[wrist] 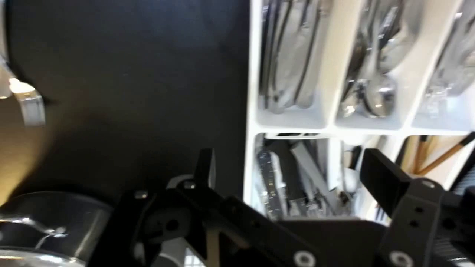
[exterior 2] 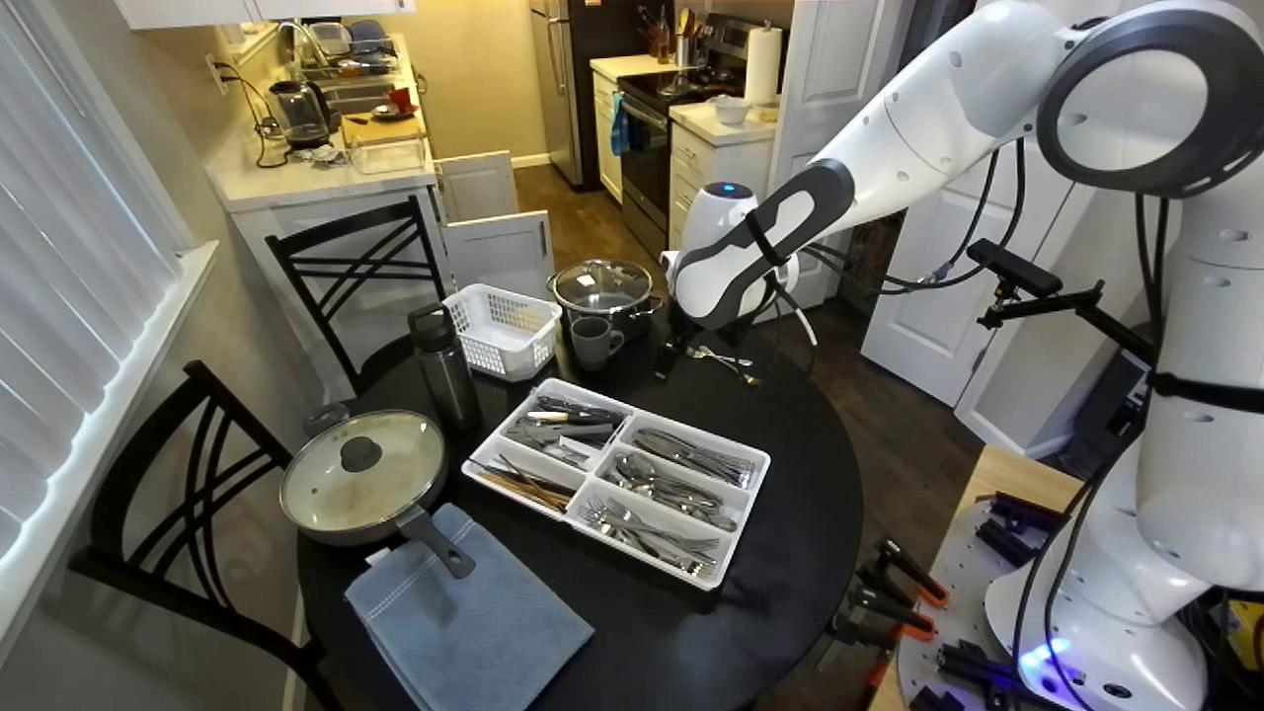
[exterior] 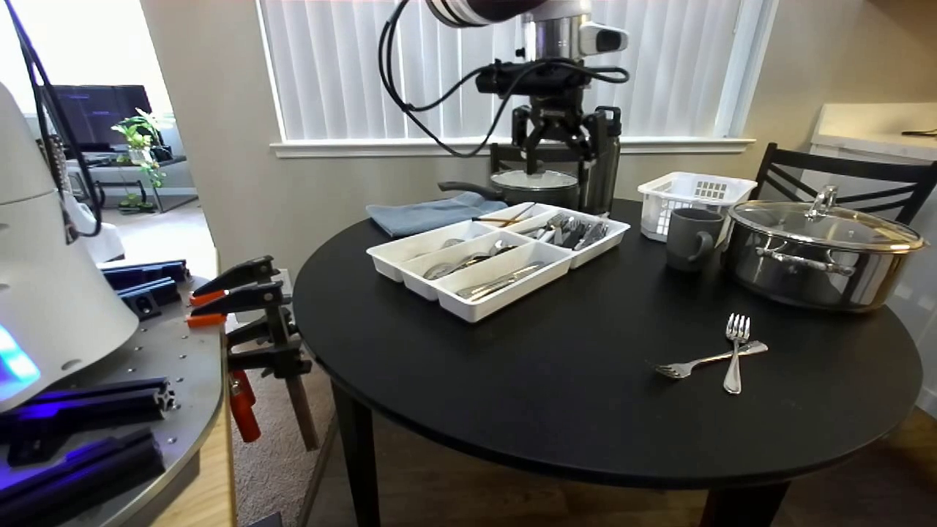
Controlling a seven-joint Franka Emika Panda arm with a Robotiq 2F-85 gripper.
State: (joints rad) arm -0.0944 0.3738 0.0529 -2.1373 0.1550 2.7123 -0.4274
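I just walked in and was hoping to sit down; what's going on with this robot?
A robot arm extends over the black table, its gripper open and holding nothing. In the wrist view, the white cutlery tray lies beyond the parted jaws, with a compartment of mixed utensils showing between them. Apart from the tray, two forks lie crossed on the table, with a gray mug and a lidded pot standing near them.

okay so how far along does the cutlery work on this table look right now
Looks mostly done: forks and spoons lie separately in the white divided tray. In hand: nothing that I can see; the gripper hangs open above the table. Possibly left: two crossed forks lie outside the tray, if they belong in it too.
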